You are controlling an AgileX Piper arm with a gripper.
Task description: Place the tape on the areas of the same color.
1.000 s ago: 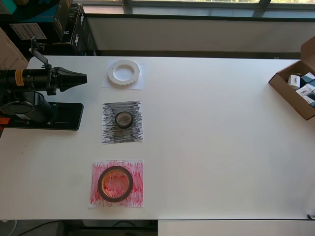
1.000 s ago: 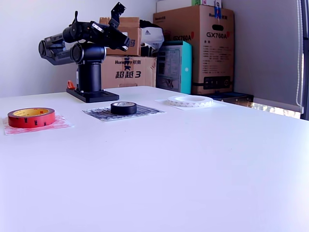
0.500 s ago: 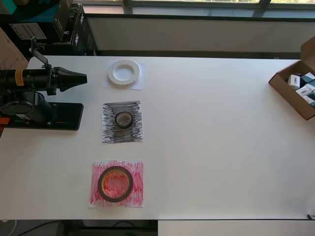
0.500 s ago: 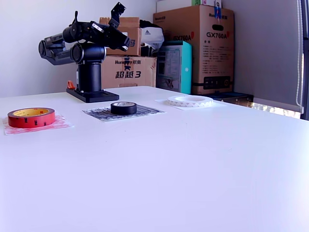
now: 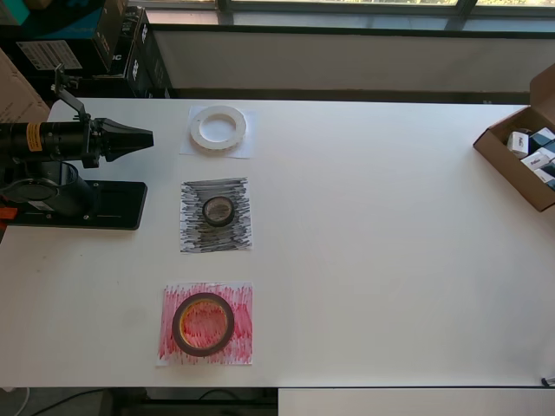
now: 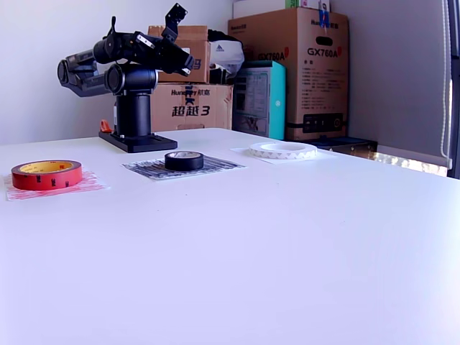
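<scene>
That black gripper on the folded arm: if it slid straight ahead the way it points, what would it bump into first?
Probably nothing. In the overhead view the black gripper points toward the wide white tape ring on its plain white paper patch, but the exterior view shows the gripper well above the white table, so it would likely pass over it.

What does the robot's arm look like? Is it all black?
Mostly, yes. The arm is black and made of round, tube-like parts, with a small yellow-orange label near its back end. It stands on a flat black base plate. Its hand narrows to a dark pointed tip. In the exterior view a thin black cable or bracket sticks up above the hand.
</scene>
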